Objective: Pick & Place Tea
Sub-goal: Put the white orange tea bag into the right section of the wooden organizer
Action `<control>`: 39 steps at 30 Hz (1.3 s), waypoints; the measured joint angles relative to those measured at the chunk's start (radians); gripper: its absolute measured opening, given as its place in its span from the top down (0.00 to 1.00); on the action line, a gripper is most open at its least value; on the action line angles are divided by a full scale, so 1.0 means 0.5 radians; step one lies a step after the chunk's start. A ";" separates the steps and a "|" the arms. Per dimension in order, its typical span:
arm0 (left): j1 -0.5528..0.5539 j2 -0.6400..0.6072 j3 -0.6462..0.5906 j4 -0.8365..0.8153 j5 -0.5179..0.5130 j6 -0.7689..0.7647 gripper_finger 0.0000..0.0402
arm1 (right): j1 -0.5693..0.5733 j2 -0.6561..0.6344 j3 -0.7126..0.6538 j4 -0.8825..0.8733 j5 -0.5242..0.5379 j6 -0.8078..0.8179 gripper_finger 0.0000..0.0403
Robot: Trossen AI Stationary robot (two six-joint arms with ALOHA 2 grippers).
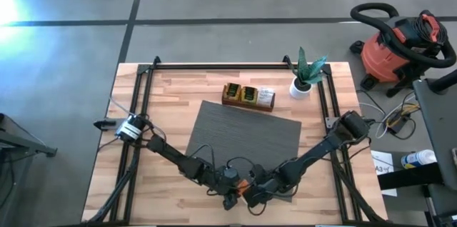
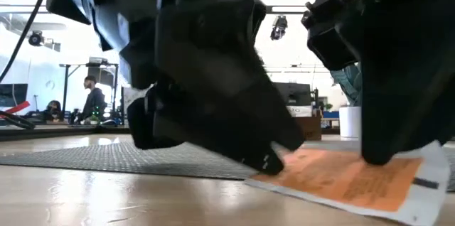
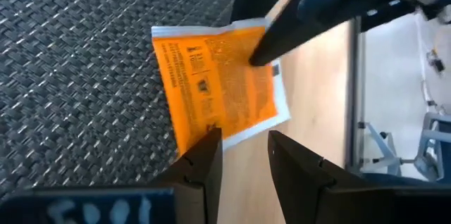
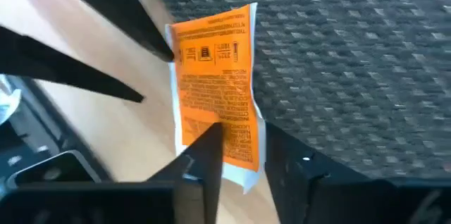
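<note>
One orange tea sachet (image 3: 218, 83) lies flat at the table's near edge, half on the grey ribbed mat (image 1: 246, 138) and half on the wood. Both grippers stand over it from opposite ends. My left gripper (image 3: 243, 139) is open, one finger over the sachet's near edge and the other over bare wood. My right gripper (image 4: 243, 132) is open too, its fingers astride the sachet's other end. More tea sits in the wooden tray (image 1: 248, 96) at the far side. My left gripper comes slanting down from the table's left. One fingertip (image 2: 266, 160) rests on the sachet's white edge (image 3: 224, 138), the other stands off it. The sachet lies flat on mat and wood. My right gripper comes steeply from above on the right. One fingertip (image 3: 259, 56) is down on the sachet's printed face near its end (image 4: 224, 146). The sachet stays flat under it, not lifted.
A potted plant (image 1: 303, 77) stands at the far right corner of the table. A red shop vacuum (image 1: 396, 45) sits on the floor beyond the right edge. People (image 2: 91, 98) show far off in the room.
</note>
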 joint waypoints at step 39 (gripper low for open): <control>0.038 -0.025 0.269 -0.186 -0.088 0.609 0.73 | -0.004 -0.154 0.161 -0.376 -0.426 -0.799 0.98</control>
